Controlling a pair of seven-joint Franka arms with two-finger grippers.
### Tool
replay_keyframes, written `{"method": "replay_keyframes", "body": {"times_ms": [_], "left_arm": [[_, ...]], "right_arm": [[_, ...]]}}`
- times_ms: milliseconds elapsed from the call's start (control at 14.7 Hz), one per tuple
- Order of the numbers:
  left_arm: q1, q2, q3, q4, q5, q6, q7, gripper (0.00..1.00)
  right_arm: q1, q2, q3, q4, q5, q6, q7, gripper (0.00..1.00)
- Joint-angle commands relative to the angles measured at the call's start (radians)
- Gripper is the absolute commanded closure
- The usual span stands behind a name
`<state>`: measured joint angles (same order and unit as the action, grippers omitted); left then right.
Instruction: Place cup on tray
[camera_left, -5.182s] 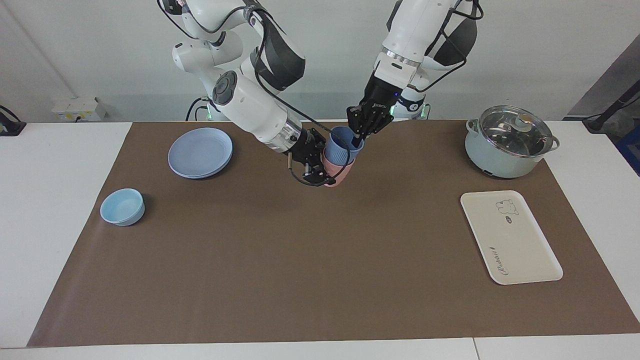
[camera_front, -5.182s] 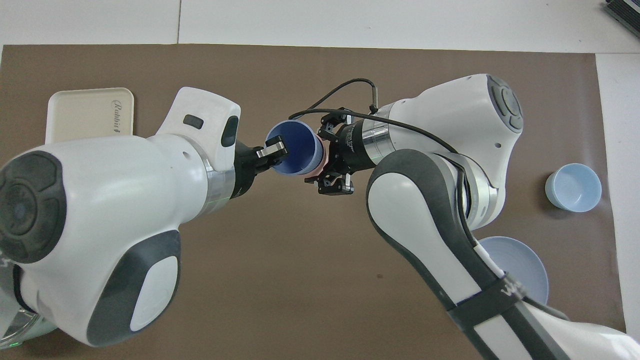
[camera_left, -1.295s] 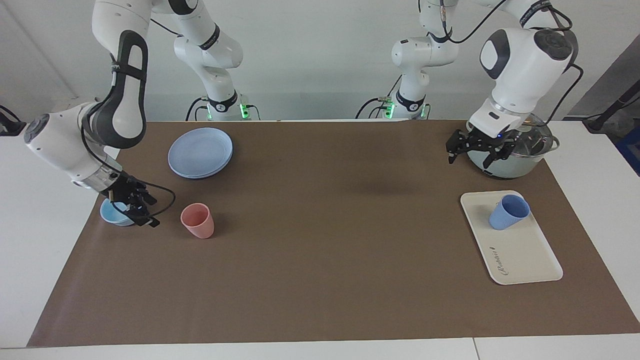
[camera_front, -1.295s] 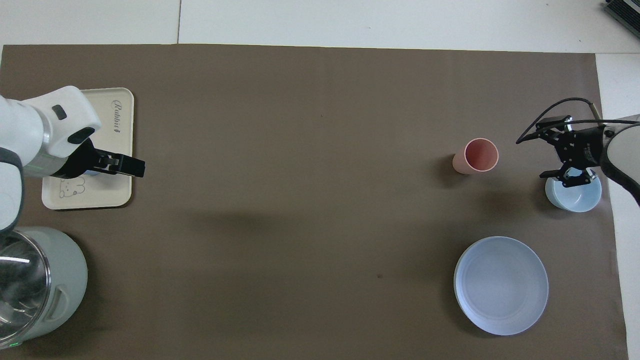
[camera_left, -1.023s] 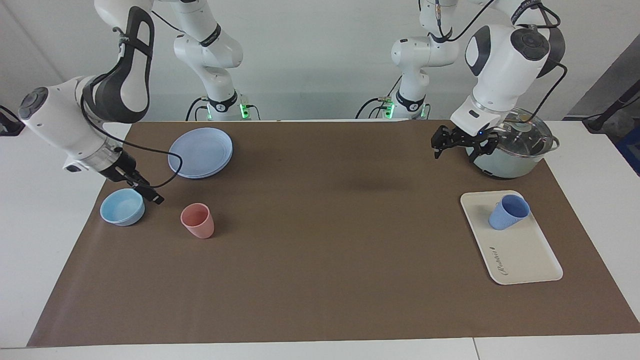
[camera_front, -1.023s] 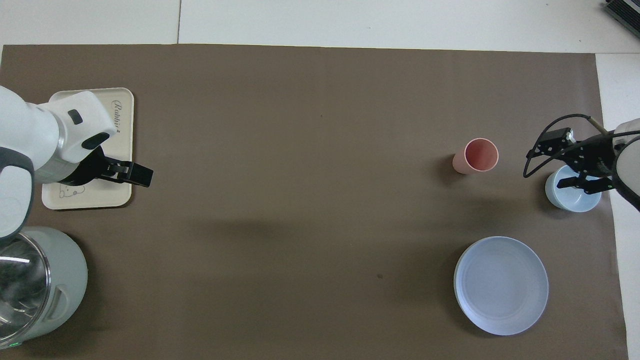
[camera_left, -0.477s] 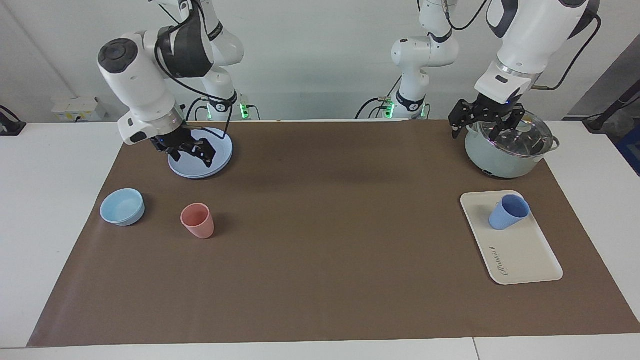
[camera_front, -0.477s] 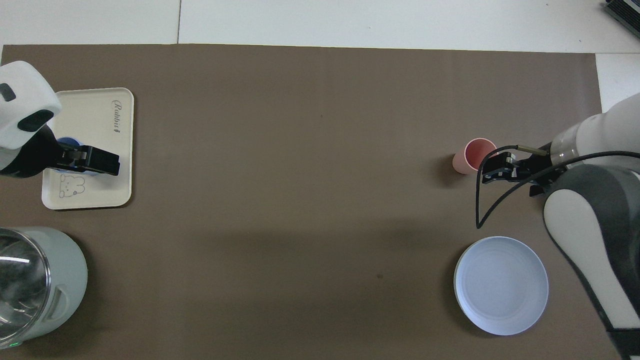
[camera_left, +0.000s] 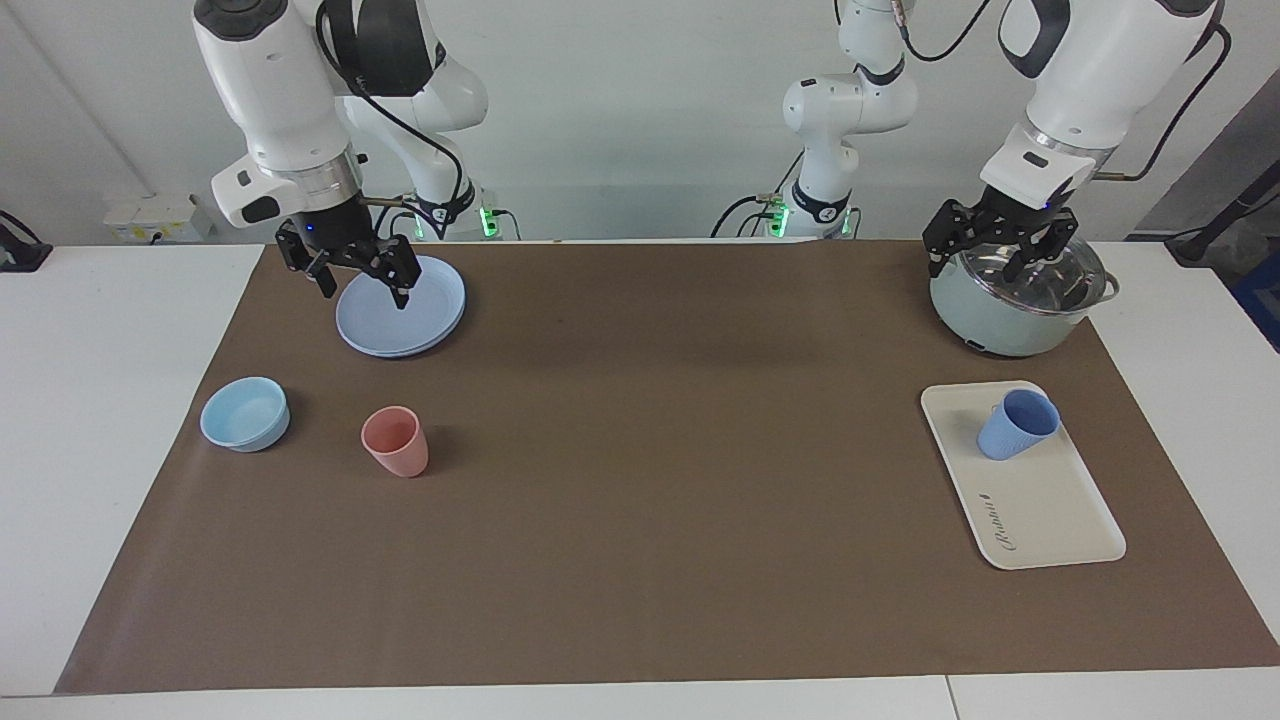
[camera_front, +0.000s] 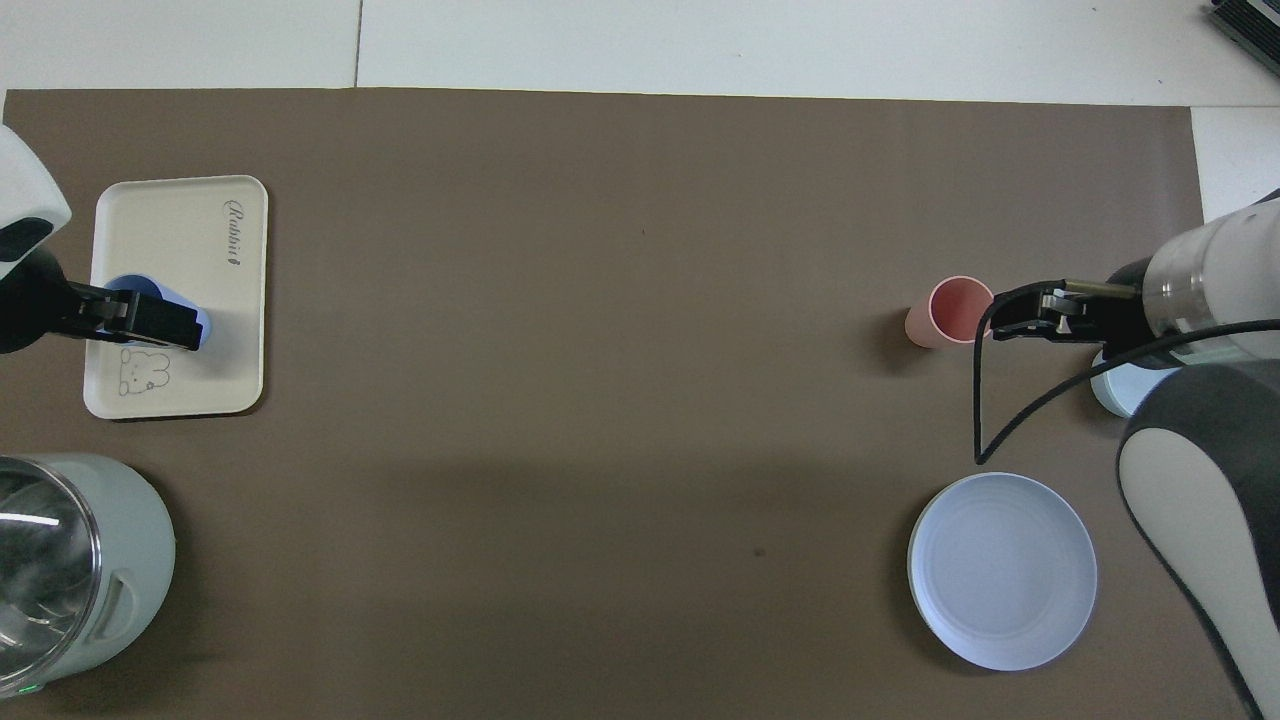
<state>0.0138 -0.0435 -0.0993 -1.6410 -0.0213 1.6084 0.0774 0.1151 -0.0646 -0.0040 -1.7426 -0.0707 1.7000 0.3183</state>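
Observation:
The periwinkle-blue cup (camera_left: 1017, 424) stands open end up on the cream tray (camera_left: 1040, 505), at the bear-drawing end, nearer the robots. Nothing holds it. In the overhead view the cup (camera_front: 128, 287) is partly covered by my raised left gripper (camera_front: 165, 325), with the tray (camera_front: 180, 240) under it. In the facing view my left gripper (camera_left: 975, 262) is open and empty, up in the air over the tray. My right gripper (camera_left: 362, 285) is open and empty in the air near the pink tumbler and the bowl; it also shows in the overhead view (camera_front: 1020, 310).
A pale green pot with a glass lid (camera_left: 1015, 300) (camera_front: 60, 560) stands nearer the robots than the tray. At the right arm's end are a round blue plate (camera_left: 400, 310) (camera_front: 1002, 570), a salmon-pink tumbler (camera_left: 395, 442) (camera_front: 950, 312) and a light-blue bowl (camera_left: 245, 413) (camera_front: 1115, 390).
Earlier both grippers held the stacked cups in mid-air. Now the blue cup rests on the tray. The left gripper moved over the tray; the right went from the middle of the table to near the tumbler and the bowl.

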Motion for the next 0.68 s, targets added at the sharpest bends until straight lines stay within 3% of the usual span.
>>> {"method": "replay_keyframes", "body": {"times_ms": [0, 136, 614], "left_arm": [[0.012, -0.01, 0.0, 0.02, 0.023, -0.059, 0.012, 0.0], [0.012, 0.001, -0.003, 0.062, 0.023, -0.097, 0.01, 0.0], [0.012, -0.009, -0.003, 0.04, 0.023, -0.09, 0.016, 0.0]], "right_arm": [[-0.012, 0.009, 0.004, 0.087, -0.017, -0.098, -0.037, 0.0], [-0.015, 0.014, 0.001, 0.115, -0.015, -0.147, -0.112, 0.0], [-0.031, 0.002, -0.008, 0.089, 0.063, -0.163, -0.127, 0.0]]}}
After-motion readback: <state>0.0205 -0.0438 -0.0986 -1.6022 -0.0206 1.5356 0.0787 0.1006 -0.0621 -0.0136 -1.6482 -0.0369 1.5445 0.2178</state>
